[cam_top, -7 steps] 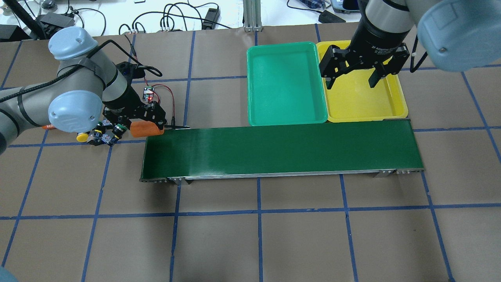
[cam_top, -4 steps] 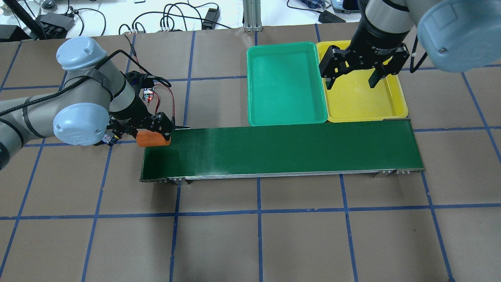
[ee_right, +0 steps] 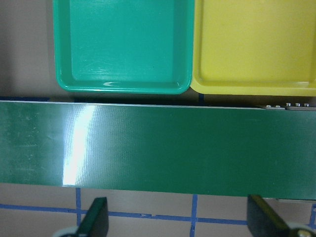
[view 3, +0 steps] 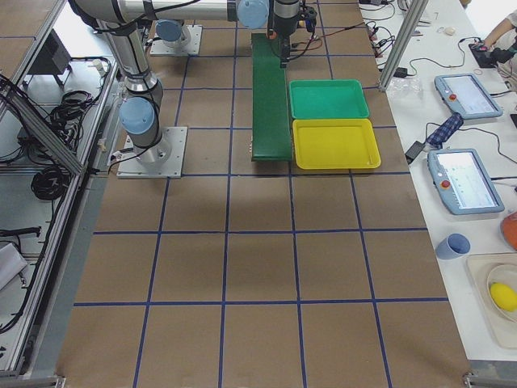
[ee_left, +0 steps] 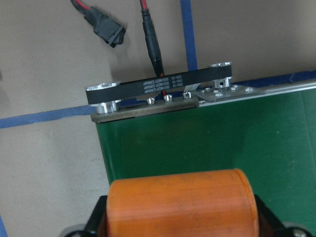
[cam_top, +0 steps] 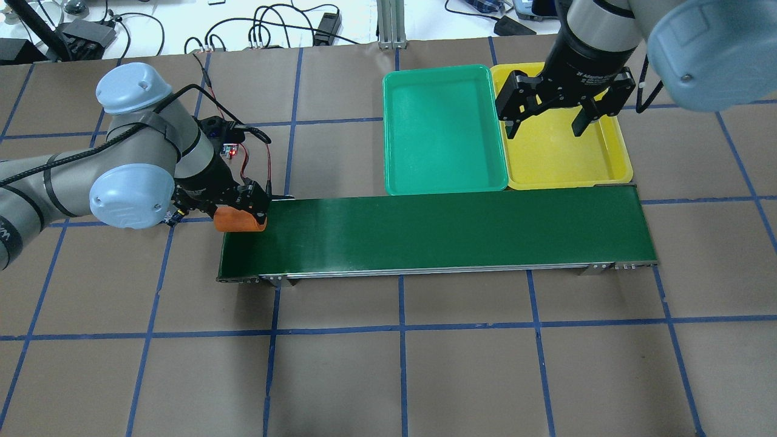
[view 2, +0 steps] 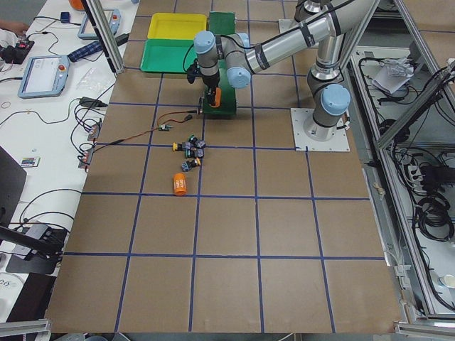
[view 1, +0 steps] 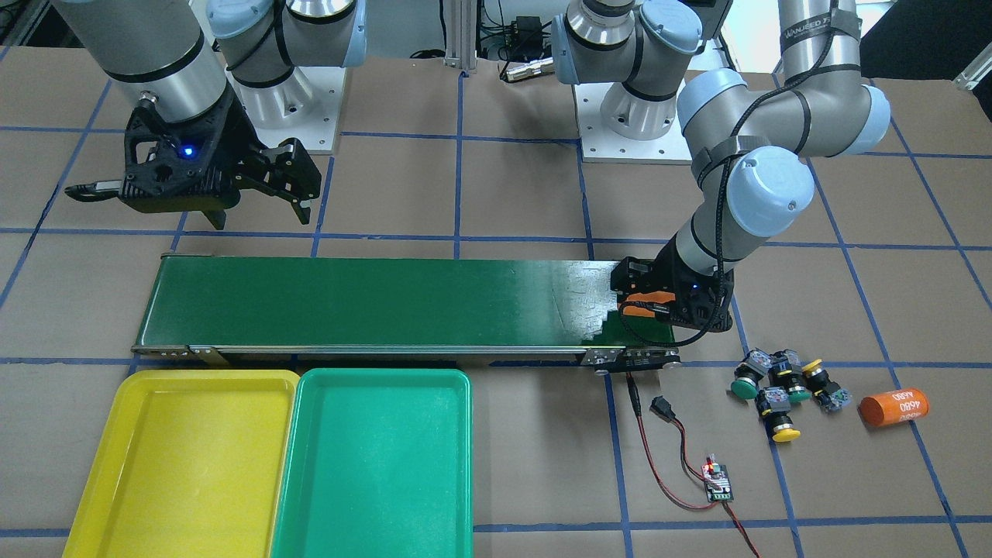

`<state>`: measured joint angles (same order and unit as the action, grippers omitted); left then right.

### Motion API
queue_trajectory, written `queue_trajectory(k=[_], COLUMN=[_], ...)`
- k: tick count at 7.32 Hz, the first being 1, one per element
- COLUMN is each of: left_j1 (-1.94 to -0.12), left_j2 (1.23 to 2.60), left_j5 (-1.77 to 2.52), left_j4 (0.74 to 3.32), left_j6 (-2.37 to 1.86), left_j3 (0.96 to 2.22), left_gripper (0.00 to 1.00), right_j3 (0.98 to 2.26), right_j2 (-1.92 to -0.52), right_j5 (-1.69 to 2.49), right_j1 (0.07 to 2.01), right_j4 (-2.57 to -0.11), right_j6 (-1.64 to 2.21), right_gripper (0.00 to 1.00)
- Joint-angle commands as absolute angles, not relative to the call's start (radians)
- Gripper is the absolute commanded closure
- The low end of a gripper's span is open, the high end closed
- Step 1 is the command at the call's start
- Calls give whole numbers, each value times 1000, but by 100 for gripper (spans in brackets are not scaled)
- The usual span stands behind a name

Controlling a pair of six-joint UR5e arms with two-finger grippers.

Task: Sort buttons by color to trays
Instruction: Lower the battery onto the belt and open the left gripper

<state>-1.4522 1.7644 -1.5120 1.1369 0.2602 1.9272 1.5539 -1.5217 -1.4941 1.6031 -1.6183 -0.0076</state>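
While the left pincer (cam_top: pixel 241 213) grips an orange cylinder (ee_left: pixel 180 202) over the belt (cam_top: pixel 437 230), the buttons (view 1: pixel 781 385) lie unsorted on the surface (view 1: pixel 852 480) nearby; the right pincer (cam_top: pixel 546 124) hangs wide. Next, probably, release it.

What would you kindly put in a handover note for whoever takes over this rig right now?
The left gripper is shut on an orange cylinder (not a button), over the end of the conveyor belt nearest the buttons.
The right gripper is open and empty, hovering near the belt's tray end.
All four buttons, two yellow-capped, two green-capped, lie clustered on the table beside a second orange cylinder.
The yellow tray and teal tray are empty.
Done: nothing sorted. Left: all four buttons.
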Motion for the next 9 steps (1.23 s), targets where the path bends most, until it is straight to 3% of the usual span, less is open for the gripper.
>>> queue_trajectory(k=[1,2,3,6,9], left_j1=[-1459,-1460,-1462,-1463,-1354], left_j2=[1767,1764,1756,1714,1741], left_j5=[-1511,-1508,-1508,-1509,-1587], left_j4=[1144,1150,1157,1198,1232], left_j6=[253,252,252,252,279], left_j3=[1930,1930,1931,1908,1728], left_gripper=[13,3,0,0,0], right_j3=[1554,1554,1552,1552,1526], right_j2=[-1522,-1523,-1522,-1523,-1532], right_j5=[-1494,-1494,-1496,-1503,-1558], right_j1=[1603,1603,1601,1591,1597], right_j4=[-1618,-1618,-1618,-1617,-1615], right_j6=[-8,-9,-14,-20,-63], right_gripper=[0,0,0,0,0])
